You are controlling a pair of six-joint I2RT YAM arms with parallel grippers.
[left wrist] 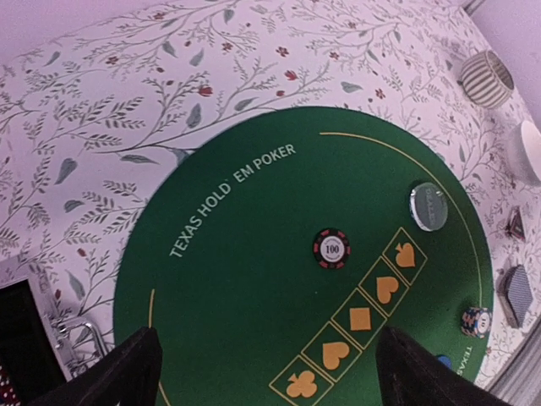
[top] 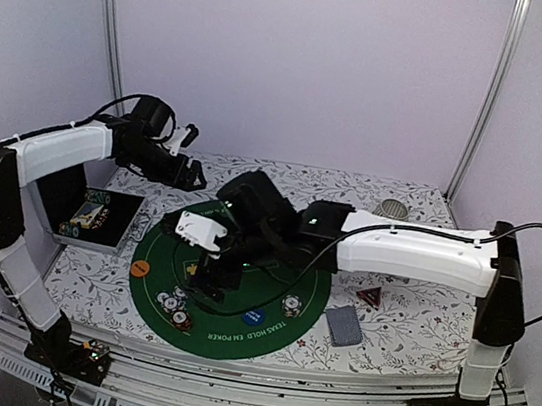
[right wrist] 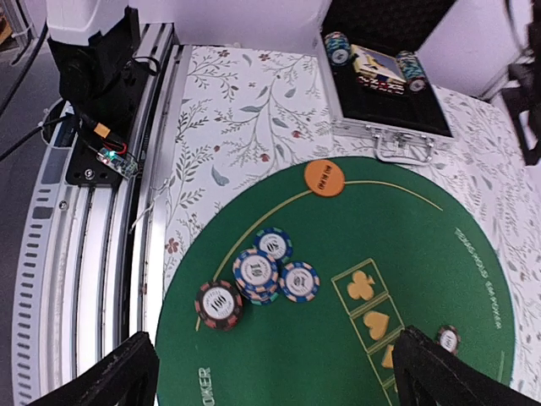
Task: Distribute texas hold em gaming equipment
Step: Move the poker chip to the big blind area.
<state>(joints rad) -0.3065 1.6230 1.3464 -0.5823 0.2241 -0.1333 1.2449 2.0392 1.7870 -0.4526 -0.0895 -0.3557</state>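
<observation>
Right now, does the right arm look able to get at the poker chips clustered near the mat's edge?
Probably yes: the open right gripper hangs close over the poker chips, with nothing between them.

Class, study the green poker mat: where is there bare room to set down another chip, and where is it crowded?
Bare: the green mat between its white lettering and the lone black-red chip; also the stretch between the orange button and the suit boxes. Crowded: the chip cluster by the mat's rim.
</observation>
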